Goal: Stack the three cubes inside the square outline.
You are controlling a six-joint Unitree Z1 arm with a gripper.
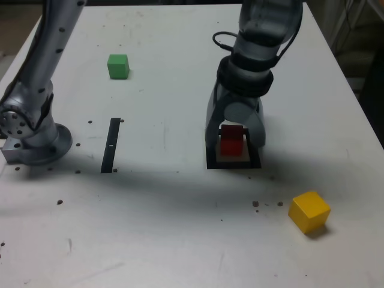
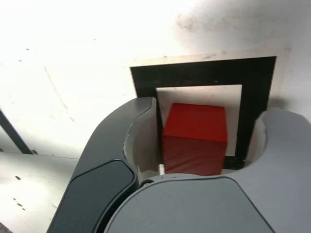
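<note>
While the pincer [image 1: 234, 141] points down over the outline [image 1: 211, 163] at centre right of the exterior view, its two jaws stand on either side of the red cube [image 1: 231, 141], parted wider than the cube. From the wrist view a pale gap shows between the cube [image 2: 195, 138] and each jaw, so nothing is gripped; whether a jaw brushes the cube low down cannot be told. That cube sits on the beige centre inside the black outline [image 2: 204, 73], its edges roughly square to the border. The jaw tips come down to about the level of the border, one over each side of it.

Off in the upper left of the exterior view, the green cube [image 1: 118, 66] lies alone on the white table [image 1: 180, 228], well apart from the outline. At the lower right the yellow cube [image 1: 309, 212] rests on the table, turned at an angle, near but clear of the outline. Left of centre a thin black strip [image 1: 111, 145] lies on the table, and the arm's base [image 1: 33, 135] stands at the left edge.
</note>
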